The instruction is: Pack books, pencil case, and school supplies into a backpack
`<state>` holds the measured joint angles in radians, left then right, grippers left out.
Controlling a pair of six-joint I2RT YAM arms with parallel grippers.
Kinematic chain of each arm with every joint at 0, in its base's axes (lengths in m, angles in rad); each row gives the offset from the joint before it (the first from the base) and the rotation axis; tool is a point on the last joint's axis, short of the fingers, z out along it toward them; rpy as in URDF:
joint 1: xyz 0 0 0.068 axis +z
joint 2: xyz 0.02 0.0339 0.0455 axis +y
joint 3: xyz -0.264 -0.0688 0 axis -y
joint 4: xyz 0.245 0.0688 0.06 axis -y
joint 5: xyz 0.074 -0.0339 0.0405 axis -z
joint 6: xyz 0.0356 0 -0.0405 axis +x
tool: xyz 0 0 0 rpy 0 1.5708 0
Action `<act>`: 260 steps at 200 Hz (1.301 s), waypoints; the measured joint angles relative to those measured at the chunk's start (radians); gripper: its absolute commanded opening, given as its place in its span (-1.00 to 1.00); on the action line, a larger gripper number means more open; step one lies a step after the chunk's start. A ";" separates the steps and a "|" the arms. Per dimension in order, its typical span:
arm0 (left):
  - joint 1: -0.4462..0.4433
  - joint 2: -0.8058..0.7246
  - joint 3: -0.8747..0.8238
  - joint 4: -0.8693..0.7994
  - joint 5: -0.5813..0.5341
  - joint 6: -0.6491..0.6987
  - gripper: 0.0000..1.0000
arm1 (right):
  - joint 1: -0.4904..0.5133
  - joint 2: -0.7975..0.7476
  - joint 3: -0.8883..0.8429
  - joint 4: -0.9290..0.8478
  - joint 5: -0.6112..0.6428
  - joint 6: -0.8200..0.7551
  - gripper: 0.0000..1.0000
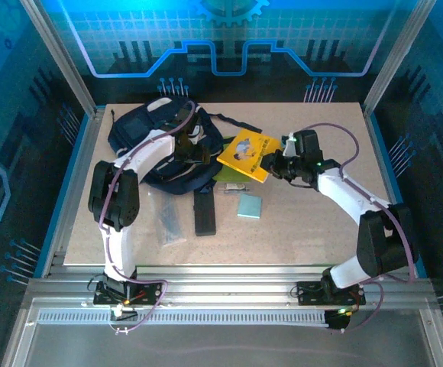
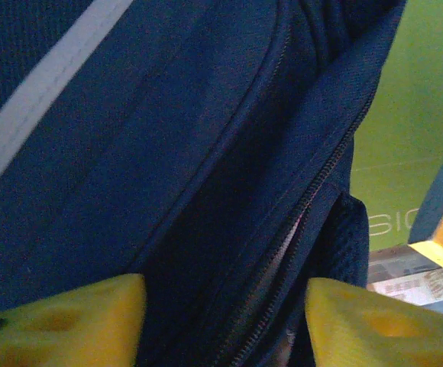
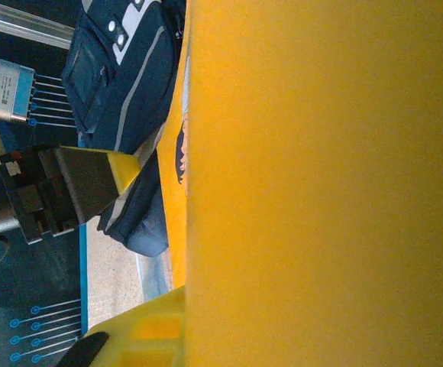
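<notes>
Gripping the yellow-orange book [image 1: 246, 151] at its 3 o'clock edge, the right gripper [image 1: 271, 163] is clamped on it; the book overlaps the lime-green book [image 1: 225, 174]. The left gripper [image 2: 225, 317] has its jaws wide, either side of a zipper seam on the navy backpack [image 1: 156, 141] at the table's 11 o'clock. The black pencil case [image 1: 204, 212] lies at the backpack's 6 o'clock.

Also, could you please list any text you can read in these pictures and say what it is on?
"SIC", roughly, pale letters cut off on the lime-green book.
Small print on a white label below it: too blurred to read.
Cover of the yellow-orange book: print too small.
</notes>
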<state>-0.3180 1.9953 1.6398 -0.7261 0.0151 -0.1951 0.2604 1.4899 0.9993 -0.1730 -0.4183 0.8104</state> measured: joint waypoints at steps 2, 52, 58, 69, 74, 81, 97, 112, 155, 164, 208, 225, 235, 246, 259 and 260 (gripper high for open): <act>0.000 0.001 0.000 0.003 -0.001 -0.004 -0.44 | 0.000 -0.001 -0.001 -0.002 0.000 0.000 -1.00; 0.000 0.052 0.011 0.013 -0.005 0.016 -0.30 | -0.002 -0.031 -0.005 -0.022 0.019 -0.008 -1.00; 0.000 0.054 0.013 0.012 -0.002 0.014 -0.44 | -0.002 -0.034 -0.005 -0.022 0.021 -0.008 -1.00; 0.000 0.055 0.014 0.010 0.001 0.014 -0.82 | -0.002 -0.038 -0.005 -0.022 0.022 -0.008 -1.00; 0.000 0.055 0.016 0.010 0.001 0.019 -1.00 | -0.002 -0.039 -0.005 -0.022 0.023 -0.008 -1.00; 0.000 0.056 0.022 0.006 0.001 0.018 -1.00 | -0.002 -0.040 -0.005 -0.022 0.023 -0.008 -1.00; 0.002 0.063 0.041 -0.011 -0.001 0.019 -1.00 | -0.002 -0.040 -0.005 -0.022 0.022 -0.008 -1.00; 0.003 0.064 0.061 -0.030 -0.013 0.018 -1.00 | -0.002 -0.040 -0.005 -0.022 0.022 -0.008 -1.00; 0.018 0.035 0.171 -0.088 -0.032 0.018 -1.00 | 0.040 -0.024 -0.005 0.018 0.022 0.027 -1.00; 0.022 0.018 0.196 -0.094 -0.035 0.018 -1.00 | 0.063 -0.007 -0.003 0.039 0.022 0.043 -1.00; 0.037 -0.041 0.323 -0.114 -0.049 0.018 -1.00 | 0.196 0.199 0.114 0.156 0.025 0.164 -1.00; 0.037 -0.045 0.333 -0.115 -0.050 0.018 -1.00 | 0.237 0.312 0.197 0.222 0.034 0.219 -1.00; 0.037 -0.045 0.333 -0.116 -0.051 0.018 -1.00 | 0.260 0.389 0.261 0.259 0.043 0.249 -1.00; 0.038 -0.045 0.334 -0.117 -0.052 0.018 -1.00 | 0.285 0.478 0.339 0.295 0.051 0.281 -1.00; 0.040 -0.045 0.342 -0.120 -0.052 0.018 -1.00 | 0.314 0.590 0.454 0.322 0.068 0.317 -1.00; 0.040 -0.045 0.343 -0.121 -0.052 0.018 -1.00 | 0.315 0.597 0.461 0.323 0.068 0.320 -1.00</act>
<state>-0.2779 1.9503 1.9831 -0.8471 -0.0372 -0.1772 0.5755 2.0869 1.4601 0.1497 -0.3504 1.1305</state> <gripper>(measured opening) 0.033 0.156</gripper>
